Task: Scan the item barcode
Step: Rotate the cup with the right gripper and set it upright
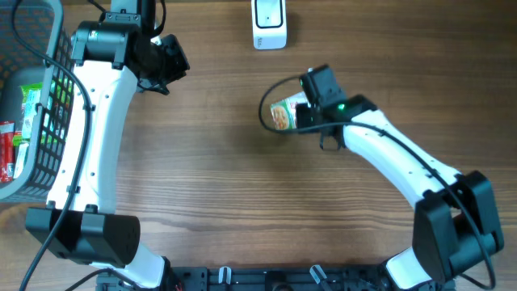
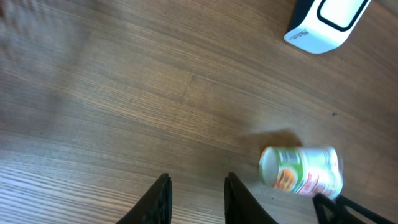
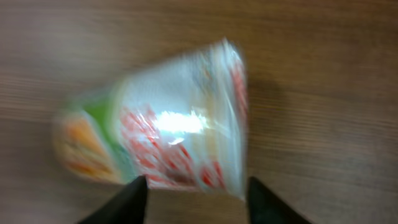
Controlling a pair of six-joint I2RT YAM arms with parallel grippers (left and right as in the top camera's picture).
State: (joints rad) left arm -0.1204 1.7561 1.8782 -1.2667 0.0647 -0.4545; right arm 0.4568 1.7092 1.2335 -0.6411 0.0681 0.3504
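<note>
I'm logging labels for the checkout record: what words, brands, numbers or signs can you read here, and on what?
Nothing can be read for certain.
Cup: red and green print, too blurred to read.
Scanner: small dark lettering on its side, too small to read.
Packets in the basket: print too small to read.
No barcode can be made out in any view.

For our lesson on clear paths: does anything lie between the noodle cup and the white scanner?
Nothing visible does. Only bare table separates the noodle cup, lying on its side, from the white scanner. The right hand is beside the cup, off that line.
</note>
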